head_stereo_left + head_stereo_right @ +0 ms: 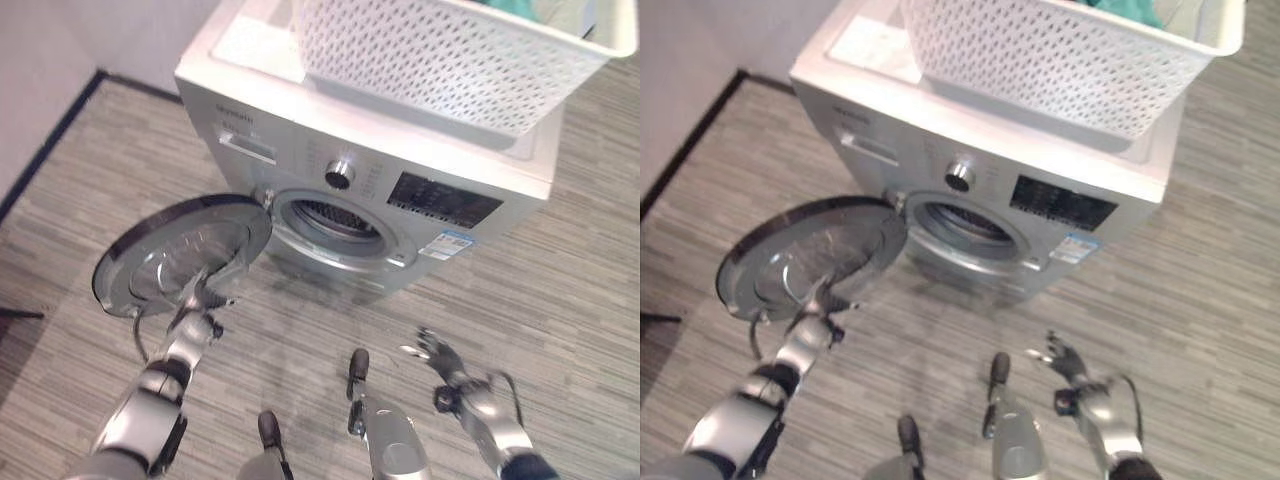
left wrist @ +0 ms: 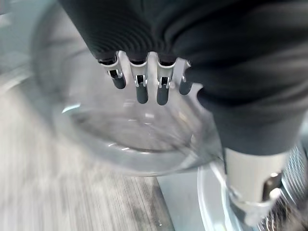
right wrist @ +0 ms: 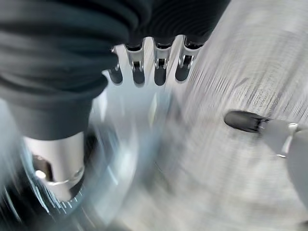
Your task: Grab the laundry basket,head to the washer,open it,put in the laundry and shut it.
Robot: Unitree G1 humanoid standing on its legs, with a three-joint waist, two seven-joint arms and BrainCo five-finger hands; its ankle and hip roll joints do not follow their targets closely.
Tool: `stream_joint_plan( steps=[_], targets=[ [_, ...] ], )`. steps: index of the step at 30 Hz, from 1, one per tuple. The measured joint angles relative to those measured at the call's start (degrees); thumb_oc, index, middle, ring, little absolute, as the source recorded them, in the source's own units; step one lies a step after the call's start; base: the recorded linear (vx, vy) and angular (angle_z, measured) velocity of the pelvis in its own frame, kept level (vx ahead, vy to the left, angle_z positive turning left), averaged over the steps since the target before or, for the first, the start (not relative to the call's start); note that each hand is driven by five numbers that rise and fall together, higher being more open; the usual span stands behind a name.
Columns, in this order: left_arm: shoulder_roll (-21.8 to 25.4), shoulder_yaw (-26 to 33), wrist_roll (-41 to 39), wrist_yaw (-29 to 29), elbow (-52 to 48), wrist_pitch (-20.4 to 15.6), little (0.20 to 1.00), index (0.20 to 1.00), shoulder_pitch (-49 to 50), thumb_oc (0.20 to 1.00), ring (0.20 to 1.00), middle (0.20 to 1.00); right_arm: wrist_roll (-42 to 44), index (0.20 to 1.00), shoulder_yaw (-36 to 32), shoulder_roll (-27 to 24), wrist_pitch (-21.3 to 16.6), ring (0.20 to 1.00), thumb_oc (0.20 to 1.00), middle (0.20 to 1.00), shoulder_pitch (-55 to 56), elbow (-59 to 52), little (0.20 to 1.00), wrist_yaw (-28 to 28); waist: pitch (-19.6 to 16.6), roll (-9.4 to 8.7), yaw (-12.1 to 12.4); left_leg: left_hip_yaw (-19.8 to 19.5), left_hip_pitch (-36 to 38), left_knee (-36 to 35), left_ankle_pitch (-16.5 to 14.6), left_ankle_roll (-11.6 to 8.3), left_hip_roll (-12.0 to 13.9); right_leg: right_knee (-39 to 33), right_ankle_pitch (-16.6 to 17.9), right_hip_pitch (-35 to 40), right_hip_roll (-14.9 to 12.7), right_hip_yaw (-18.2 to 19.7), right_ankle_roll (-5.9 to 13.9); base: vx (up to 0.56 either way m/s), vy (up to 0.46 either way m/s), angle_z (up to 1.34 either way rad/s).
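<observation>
Left eye view: washer (image 1: 400, 170) door (image 1: 185, 255) open; basket (image 1: 450, 50) at 12 o'clock atop washer. Left robot hand (image 1: 200, 300) fingers straight at door; right robot hand (image 1: 440, 355) spread, empty.

White laundry basket (image 1: 450, 60) atop open-doored silver washer (image 1: 400, 190).

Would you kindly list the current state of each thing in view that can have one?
Washer door: swung fully open.
Washer drum: exposed, looks empty.
Laundry basket: on top of the washer, laundry inside.
Left hand: open, at the door's edge.
Right hand: open, holding nothing.
</observation>
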Motion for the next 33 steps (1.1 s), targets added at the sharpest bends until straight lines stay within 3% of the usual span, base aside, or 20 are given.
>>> stream_joint_plan(
  steps=[1,3,4,7,8,10,12,13,14,15,18,19,21,23,24,25,28,31,33],
  targets=[
    [-1.1,2.4,-2.5,-0.8,-0.3,-0.2,1.000,1.000,5.2,1.000,1.000,1.000,2.4,1.000,-3.0,-0.1,0.2,1.000,1.000,1.000,2.3,-1.0,1.000,-0.5,-2.0,1.08,-0.4,-0.1,0.1,1.5,-0.2,-0.28,0.8,-1.3,-0.6,1.3,1.3,0.5,-0.26,0.13,-0.112,-0.14],
    [-2.5,7.4,-5.9,-1.3,0.4,-0.7,1.000,1.000,11.0,1.000,1.000,1.000,4.4,1.000,-6.2,1.5,0.0,1.000,1.000,1.000,4.6,-3.8,1.000,-2.1,-3.8,0.04,-0.5,-0.1,-0.4,6.6,-0.2,-0.65,1.1,-3.9,-0.6,4.3,2.0,3.2,-0.64,0.09,-0.095,-0.19],
    [-3.3,8.2,-7.9,-1.2,1.8,-0.7,1.000,1.000,12.3,1.000,1.000,1.000,5.2,1.000,-6.7,1.7,-0.2,1.000,1.000,1.000,5.5,-5.2,1.000,-3.0,-5.3,-0.29,0.2,-0.6,-1.3,9.6,0.3,-1.99,1.3,-4.5,-0.9,4.7,2.1,3.7,-1.03,0.12,-0.100,-0.28],
    [-8.0,12.0,-12.4,-1.0,4.0,-2.3,1.000,1.000,14.1,1.000,1.000,1.000,5.0,1.000,-9.6,2.3,-1.1,1.000,1.000,1.000,7.1,-12.9,1.000,-6.1,-7.5,0.07,0.9,-3.1,-3.7,17.8,1.6,-4.08,2.5,-4.5,-2.1,6.3,3.3,4.5,-2.62,0.18,-0.052,-0.14],
    [-11.4,10.8,-14.6,-0.7,5.6,-2.5,1.000,1.000,15.5,1.000,1.000,1.000,3.5,1.000,-10.5,3.0,-3.1,1.000,1.000,1.000,6.5,-16.7,1.000,-9.7,-8.5,-0.46,0.6,-3.3,-6.0,24.1,3.3,-6.79,3.4,-4.1,-2.9,7.6,3.6,4.9,-4.15,0.22,0.004,-0.31],
    [-14.0,9.3,-14.6,-1.2,6.5,-2.8,1.000,1.000,16.1,1.000,1.000,1.000,1.2,1.000,-11.4,3.8,-4.3,1.000,1.000,1.000,6.1,-19.0,1.000,-12.2,-9.1,-1.75,0.9,-1.8,-7.6,27.6,3.2,-6.27,4.4,-4.3,-3.6,8.6,3.8,6.0,-5.32,0.17,0.037,-0.17],
    [-16.5,7.6,-14.6,-1.2,7.7,-2.8,1.000,1.000,15.6,1.000,1.000,1.000,-4.1,1.000,-12.9,4.0,-4.6,1.000,1.000,1.000,6.3,-22.8,1.000,-16.8,-9.4,-3.95,0.9,0.4,-10.2,23.5,2.2,-5.17,5.9,-4.5,-4.3,9.4,3.4,6.6,-6.26,0.15,0.074,-0.06],
    [-17.2,6.7,-14.5,-1.4,7.7,-2.9,1.000,1.000,15.9,1.000,1.000,1.000,-7.4,1.000,-13.4,3.8,-5.7,1.000,1.000,1.000,4.4,-24.0,1.000,-19.5,-9.0,-5.10,1.4,2.8,-9.7,16.0,2.5,-5.07,6.3,-4.3,-4.0,9.5,3.5,8.1,-6.62,0.09,0.063,-0.45],
    [-17.4,6.7,-14.5,-1.3,7.8,-2.9,1.000,1.000,16.1,1.000,1.000,1.000,-8.9,1.000,-13.5,3.8,-6.2,1.000,1.000,1.000,2.6,-24.3,1.000,-20.8,-8.7,-5.38,1.7,2.9,-10.4,13.6,2.6,-5.32,6.7,-4.2,-3.9,9.6,3.9,9.2,-6.52,0.14,0.091,-0.91],
    [-17.6,6.7,-14.5,-1.4,7.8,-2.9,1.000,1.000,16.6,1.000,1.000,1.000,-11.2,1.000,-14.0,3.7,-6.7,1.000,1.000,1.000,0.4,-26.1,1.000,-23.3,-8.4,-5.73,2.6,2.8,-9.7,5.7,3.2,-5.42,6.7,-4.4,-3.4,9.5,4.5,11.1,-6.01,0.10,0.060,-0.80],
    [-17.5,6.5,-14.4,-1.3,7.9,-2.9,1.000,1.000,17.3,1.000,1.000,1.000,-14.3,1.000,-14.5,3.0,-8.9,1.000,1.000,1.000,-3.4,-27.3,1.000,-26.3,-7.2,-5.00,3.2,0.5,-10.7,2.8,6.1,-5.41,6.8,-4.5,-4.0,12.4,5.8,13.2,-5.39,0.16,0.104,-0.64],
    [-17.6,6.1,-14.3,-1.2,7.8,-3.1,1.000,1.000,17.8,1.000,1.000,1.000,-15.3,1.000,-15.4,2.6,-9.0,1.000,1.000,1.000,-3.5,-28.8,1.000,-27.9,-7.0,-4.31,3.7,-3.3,-10.8,1.3,6.9,-5.90,6.4,-4.5,-5.2,13.7,6.4,14.3,-5.32,0.17,0.118,-0.50],
    [-17.6,5.7,-14.3,-1.2,7.4,-3.4,1.000,1.000,18.2,1.000,1.000,1.000,-16.3,1.000,-18.1,1.4,-10.3,1.000,1.000,1.000,-4.4,-30.8,1.000,-29.3,-7.2,-2.50,4.7,-5.5,-10.9,1.3,7.4,-5.04,5.9,-4.5,-5.3,14.6,6.6,15.8,-4.52,0.23,0.179,-0.52],
    [-17.7,5.3,-14.2,-1.4,5.9,-3.4,1.000,1.000,19.1,1.000,1.000,1.000,-17.6,1.000,-21.5,-1.6,-10.6,1.000,1.000,1.000,-5.0,-33.3,1.000,-30.8,-6.7,-0.15,5.0,-4.8,-10.9,3.1,7.0,-3.94,4.7,-4.5,-6.1,16.2,6.0,15.9,-2.74,0.17,0.157,-0.19],
    [-17.7,5.1,-13.4,-1.7,5.7,-3.8,1.000,1.000,19.7,1.000,1.000,1.000,-19.1,1.000,-23.9,-6.2,-10.6,1.000,1.000,1.000,-5.5,-34.8,1.000,-32.1,-7.3,2.46,5.0,-3.2,-9.9,3.1,6.5,-2.21,4.3,-4.5,-7.0,17.5,6.1,16.0,-0.52,0.20,0.219,-0.04],
    [-17.3,5.1,-13.3,-1.8,5.5,-3.8,1.000,1.000,20.1,1.000,1.000,1.000,-20.4,1.000,-24.7,-7.6,-10.7,1.000,1.000,1.000,-5.9,-35.0,1.000,-32.4,-7.5,2.43,5.2,-3.1,-9.2,2.9,9.4,-1.06,3.5,-4.3,-7.7,18.0,5.6,16.6,0.43,0.12,0.166,-0.06],
    [-13.0,4.2,-11.9,-2.2,3.4,-4.0,1.000,1.000,21.4,1.000,1.000,1.000,-24.2,1.000,-24.6,-8.8,-10.6,1.000,1.000,1.000,-10.4,-35.8,1.000,-32.7,-7.6,-1.71,6.2,0.0,-7.6,2.8,7.3,1.40,-1.6,-4.3,-8.5,18.5,-0.1,17.8,3.08,0.14,0.258,-0.23],
    [-12.5,2.9,-11.0,-2.6,4.1,-3.9,1.000,1.000,20.6,1.000,1.000,1.000,-24.2,1.000,-23.1,-9.9,-10.6,1.000,1.000,1.000,-19.0,-35.7,1.000,-32.8,-7.2,-2.94,7.7,1.9,-5.4,3.1,5.9,3.55,-5.5,-4.0,-8.5,19.8,-4.1,18.6,5.36,0.12,0.288,-0.20],
    [-11.8,2.5,-10.8,-3.4,2.7,-4.1,1.000,1.000,19.4,1.000,1.000,1.000,-25.0,1.000,-20.2,-11.2,-10.1,1.000,1.000,1.000,-21.9,-34.8,1.000,-32.4,-6.9,-3.66,10.3,3.0,-4.1,3.0,4.2,4.95,-7.8,-3.7,-8.7,20.4,-5.9,18.6,6.78,0.09,0.258,-0.13]
  ],
)
